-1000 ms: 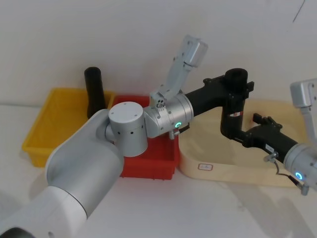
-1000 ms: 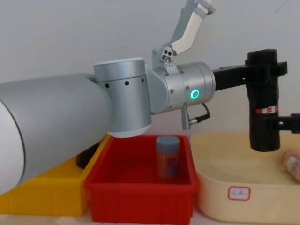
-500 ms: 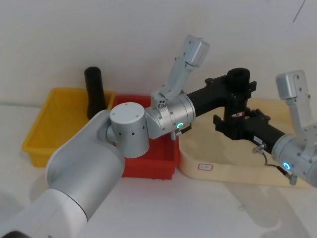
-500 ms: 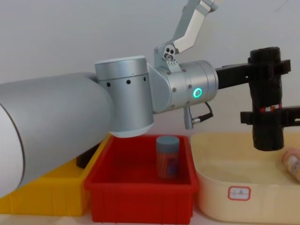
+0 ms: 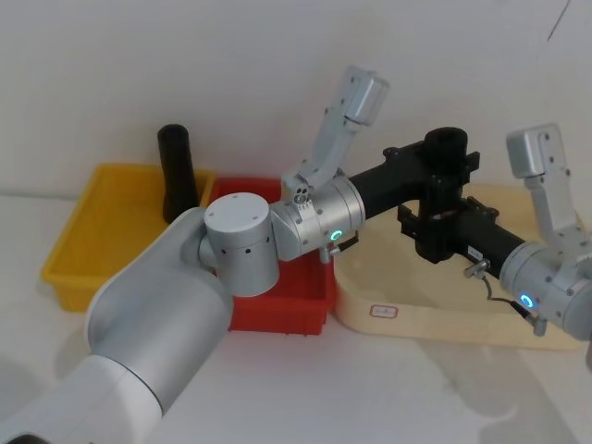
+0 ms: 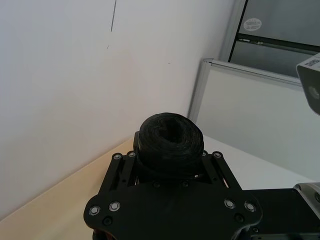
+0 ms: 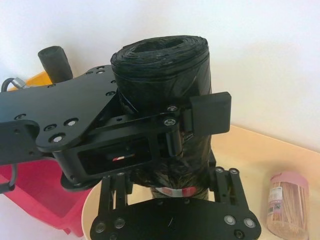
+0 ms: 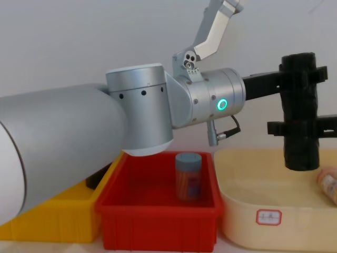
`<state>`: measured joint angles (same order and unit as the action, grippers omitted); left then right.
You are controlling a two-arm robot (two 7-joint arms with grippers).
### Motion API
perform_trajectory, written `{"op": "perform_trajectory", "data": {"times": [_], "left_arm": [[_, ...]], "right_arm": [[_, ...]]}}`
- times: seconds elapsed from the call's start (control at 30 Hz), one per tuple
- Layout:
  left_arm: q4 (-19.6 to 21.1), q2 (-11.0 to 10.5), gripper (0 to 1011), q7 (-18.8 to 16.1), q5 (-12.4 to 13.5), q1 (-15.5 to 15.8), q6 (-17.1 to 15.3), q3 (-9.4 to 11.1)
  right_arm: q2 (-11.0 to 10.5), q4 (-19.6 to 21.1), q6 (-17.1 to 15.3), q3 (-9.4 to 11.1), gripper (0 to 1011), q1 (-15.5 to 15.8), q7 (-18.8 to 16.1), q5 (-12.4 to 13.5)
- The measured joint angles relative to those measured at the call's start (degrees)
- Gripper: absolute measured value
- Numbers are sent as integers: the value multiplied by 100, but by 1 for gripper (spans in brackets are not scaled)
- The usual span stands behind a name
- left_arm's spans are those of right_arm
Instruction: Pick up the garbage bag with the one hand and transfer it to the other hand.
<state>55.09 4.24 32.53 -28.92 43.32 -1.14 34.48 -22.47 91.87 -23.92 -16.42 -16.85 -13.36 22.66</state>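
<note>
The garbage bag [image 5: 444, 190], a black roll, stands upright in the air above the beige tray. My left gripper [image 5: 445, 159], on the arm with the green ring, is shut on its upper part; the roll's wound top [image 6: 170, 137] shows above that gripper's plate. My right gripper [image 5: 433, 225], on the arm with the blue ring, is open, one finger on each side of the roll's lower half. From the side, a right finger [image 8: 284, 128] crosses the garbage bag [image 8: 300, 103]. The red-and-white band [image 7: 175, 191] sits between the right gripper's fingers.
A yellow bin [image 5: 83, 236] at the left holds a plain black roll [image 5: 176, 171]. The red bin [image 8: 158, 221] in the middle holds a blue-grey-lidded jar of sticks. The beige tray [image 5: 435, 319] holds a pink-lidded jar of sticks [image 7: 285, 202]. A white wall stands close behind.
My right gripper has moved up and left from over the tray to the roll and now covers its label band. The left gripper has kept the roll nearly still.
</note>
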Motion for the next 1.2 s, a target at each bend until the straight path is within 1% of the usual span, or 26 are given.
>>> {"op": "perform_trajectory", "data": {"times": [0.07,0.17,0.2,0.23,0.27,0.33,0.7,0.77,0.87,0.97,1.0,1.1,1.13,1.17,1.2], "left_arm": [[6,-1,472,1,-7,-2,-2,-2],[11,-3,472,2,-13,-6,-6,-4],[12,-3,473,2,-14,-7,-7,-4],[13,-3,472,2,-16,-7,-7,-5],[14,-4,472,3,-18,-8,-9,-6],[17,-4,472,3,-21,-9,-10,-6],[22,-3,473,7,-31,-14,-14,-5],[24,-3,513,9,-32,-15,-15,-4],[25,-3,623,10,-34,-17,-17,-4],[26,-3,679,10,-36,-17,-17,-4],[26,-3,734,10,-36,-17,-17,-5],[26,-3,790,10,-35,-17,-17,-5],[26,-4,846,10,-36,-17,-17,-5],[26,-4,875,10,-36,-17,-18,-5],[26,-3,875,10,-36,-17,-18,-5]], "right_arm": [[6,-11,5,-6,738,-10,3,-6],[13,-27,12,-15,685,-27,6,-16],[15,-31,13,-17,618,-31,7,-18],[19,-37,15,-22,601,-36,8,-22],[21,-39,17,-23,562,-39,8,-24],[26,-51,23,-28,536,-50,9,-30],[34,-73,30,-39,537,-72,15,-39],[35,-75,31,-41,536,-74,15,-39],[37,-77,33,-43,536,-77,17,-40],[39,-79,34,-44,536,-79,17,-42],[39,-79,35,-44,536,-79,17,-42],[41,-83,36,-41,536,-83,17,-46],[42,-88,37,-36,536,-85,18,-49],[44,-98,41,-24,536,-90,27,-54],[46,-101,43,-19,536,-92,34,-56]]}}
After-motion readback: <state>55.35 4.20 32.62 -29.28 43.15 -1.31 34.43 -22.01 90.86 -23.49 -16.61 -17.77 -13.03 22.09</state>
